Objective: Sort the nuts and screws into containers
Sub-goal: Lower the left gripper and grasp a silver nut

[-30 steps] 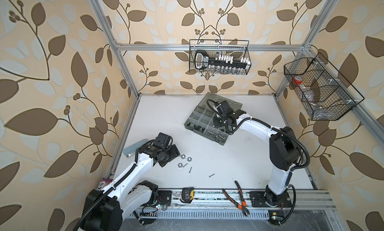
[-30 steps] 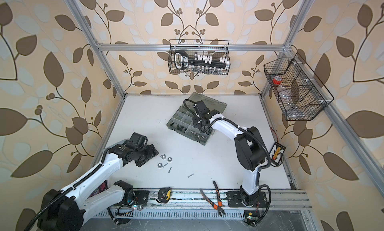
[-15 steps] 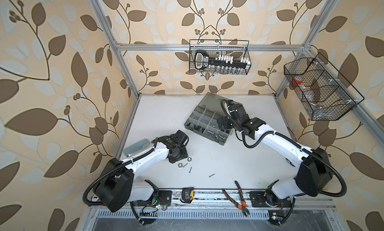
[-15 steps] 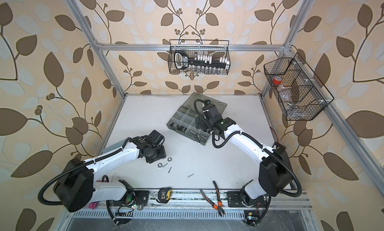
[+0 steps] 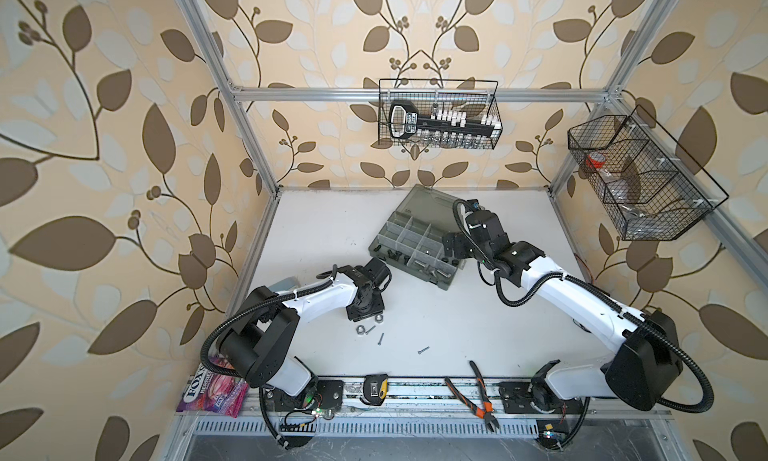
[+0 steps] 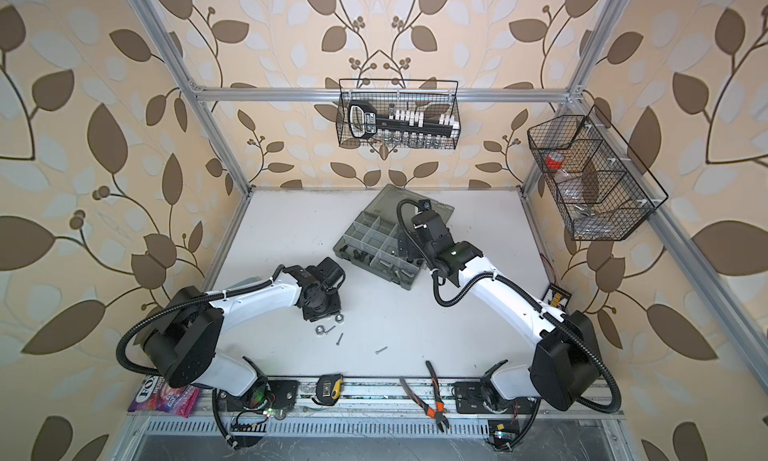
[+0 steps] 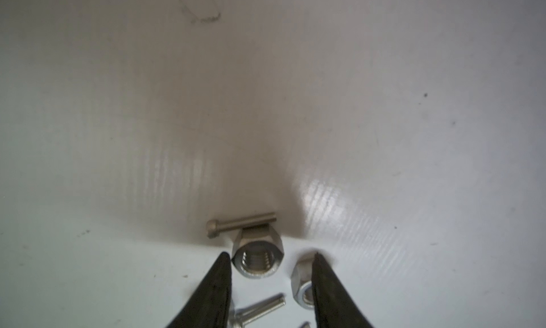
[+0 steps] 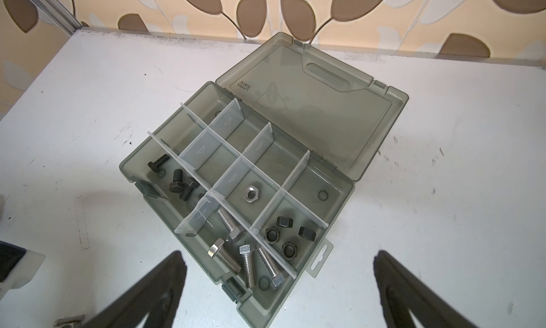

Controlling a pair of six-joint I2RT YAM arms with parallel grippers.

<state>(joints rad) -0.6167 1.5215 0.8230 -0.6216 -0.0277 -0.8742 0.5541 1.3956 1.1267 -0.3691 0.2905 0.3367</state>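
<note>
Four black nuts (image 8: 289, 249) show only from the wrist; left gripper (image 7: 271, 254), right gripper (image 8: 279, 253) open.

Four silver bolts (image 8: 247, 263), four black nuts (image 8: 285, 222), four thin screws (image 5: 380, 338)

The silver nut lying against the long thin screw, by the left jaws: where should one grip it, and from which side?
Grip the nut across two opposite flats, from above, the left gripper straddling it. Its hexagon gives parallel faces; the screw blocks the far side. A second nut sits between the open jaws too, so probably shift sideways first.
</note>
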